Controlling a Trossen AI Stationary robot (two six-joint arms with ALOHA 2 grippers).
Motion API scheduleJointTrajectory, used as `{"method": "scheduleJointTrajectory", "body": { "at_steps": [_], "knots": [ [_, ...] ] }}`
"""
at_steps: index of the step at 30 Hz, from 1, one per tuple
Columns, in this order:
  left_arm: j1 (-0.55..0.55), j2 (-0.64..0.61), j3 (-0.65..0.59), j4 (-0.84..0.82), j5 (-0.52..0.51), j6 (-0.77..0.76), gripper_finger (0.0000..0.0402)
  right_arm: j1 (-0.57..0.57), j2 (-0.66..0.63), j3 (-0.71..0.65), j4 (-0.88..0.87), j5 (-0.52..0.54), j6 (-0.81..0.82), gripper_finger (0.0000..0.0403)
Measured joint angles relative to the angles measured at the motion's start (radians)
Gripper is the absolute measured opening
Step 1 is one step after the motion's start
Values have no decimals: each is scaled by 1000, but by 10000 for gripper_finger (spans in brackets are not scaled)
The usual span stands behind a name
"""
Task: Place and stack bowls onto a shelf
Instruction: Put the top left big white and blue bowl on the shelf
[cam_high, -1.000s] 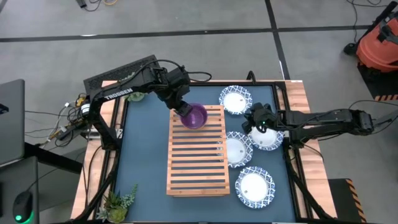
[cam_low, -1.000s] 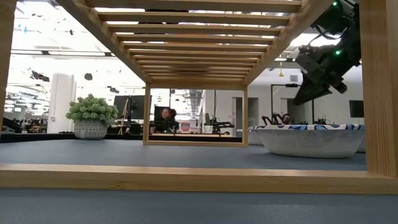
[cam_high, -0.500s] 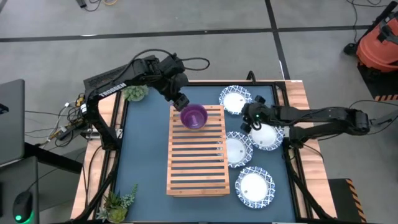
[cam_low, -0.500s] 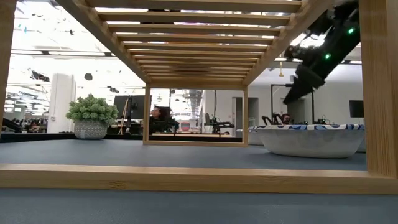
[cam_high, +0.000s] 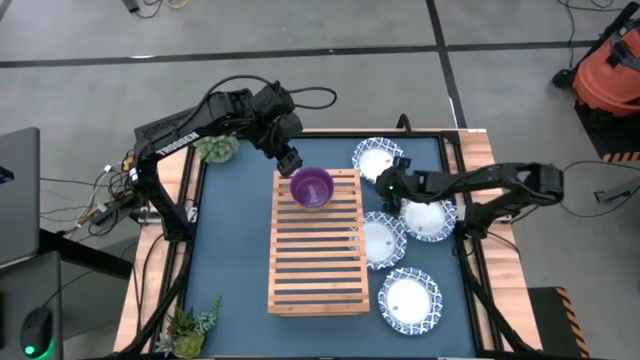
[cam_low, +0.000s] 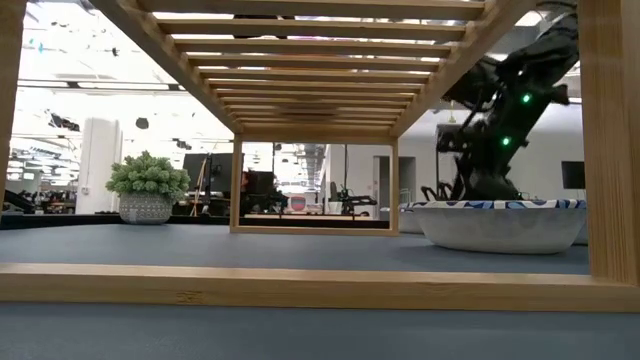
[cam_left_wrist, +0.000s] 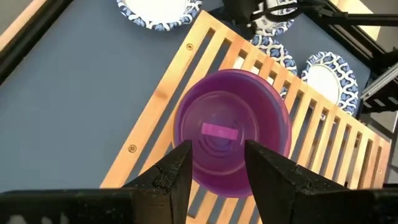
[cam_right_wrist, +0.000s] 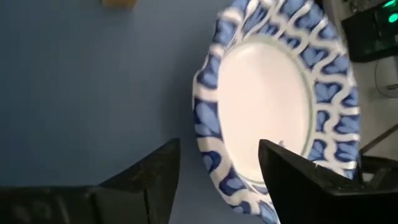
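Observation:
A purple bowl (cam_high: 311, 187) stands upright on the far end of the slatted wooden shelf (cam_high: 315, 260). My left gripper (cam_high: 291, 160) hovers open just off the bowl's far-left side. In the left wrist view its fingers (cam_left_wrist: 177, 171) frame the bowl (cam_left_wrist: 233, 127) without touching it. Several white dishes with blue rims lie on the tabletop right of the shelf. The two nearest my right gripper (cam_high: 387, 185) are the far dish (cam_high: 378, 160) and another dish (cam_high: 428, 215) to its right. This gripper is open, and a dish's rim (cam_right_wrist: 208, 118) shows just ahead of its fingers.
Two more dishes (cam_high: 378, 238) (cam_high: 408, 298) lie along the shelf's right side. Small potted plants stand at the far left (cam_high: 218, 148) and near left (cam_high: 190, 322) corners. The low view looks under the shelf frame (cam_low: 300, 285) to a dish (cam_low: 500, 225).
My left gripper has drawn back off the purple bowl toward the table's far-left corner, and the bowl stays on the shelf's far end. My right gripper has come down near the gap between the far dish and the right-hand dish.

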Motion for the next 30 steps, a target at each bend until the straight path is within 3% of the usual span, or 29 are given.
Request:
{"method": "scheduleJointTrajectory", "body": {
  "at_steps": [6,15,20,30],
  "knots": [
    [1,0,0,0,-30,16,130,-19,77,20,-17,17,-2,191],
    [1,0,0,0,-88,23,130,-18,71,115,-97,20,-3,22],
    [10,0,0,14,-110,31,130,-19,12,186,-150,23,-3,25],
    [36,0,0,226,-159,-52,130,-7,-132,420,-357,150,-57,20]
  ]
}}
